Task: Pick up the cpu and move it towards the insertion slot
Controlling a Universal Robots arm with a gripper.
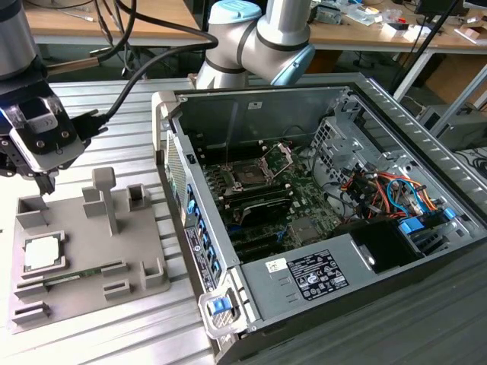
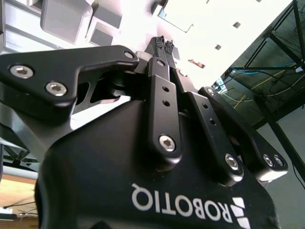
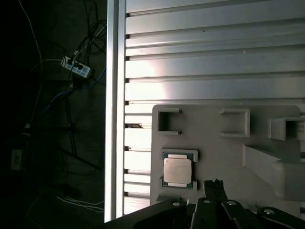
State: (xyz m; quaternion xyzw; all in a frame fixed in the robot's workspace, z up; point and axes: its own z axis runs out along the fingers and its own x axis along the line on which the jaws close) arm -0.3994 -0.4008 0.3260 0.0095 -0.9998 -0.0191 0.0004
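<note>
An open computer case (image 1: 228, 114) lies on its side across the middle and right of the exterior view, with its green circuit board facing up. It rests on a table (image 1: 114, 99) of ribbed metal slats that runs the width of the frame. A grey and pale blue robot arm (image 1: 259, 38) bends in at the top centre, behind the case.

At the lower left, outside the case, sits a flat grey tray (image 1: 84, 236) with raised blocks and shallow pockets. The black gripper (image 1: 47, 185) hangs at the left edge of the frame, over the tray's far end. Its fingertips (image 3: 215, 182) look pressed together, with nothing pinched between them.

The socket (image 1: 249, 173) is a dark square in a silver frame, just above the centre of the frame. Its metal plate (image 1: 283, 156) is hinged up beside it.

The chip (image 1: 42, 253), a small silvery square, lies flat in a pocket of the tray at the lower left. It is near the gripper but not touching it, and well apart from the socket.

The work appears to be at the approach to the pick-up, with nothing grasped yet. That grasp calls for the fingers to spread wider than the chip, centre over it and come down square, so the pads meet opposite edges without catching the pocket's corners.
</note>
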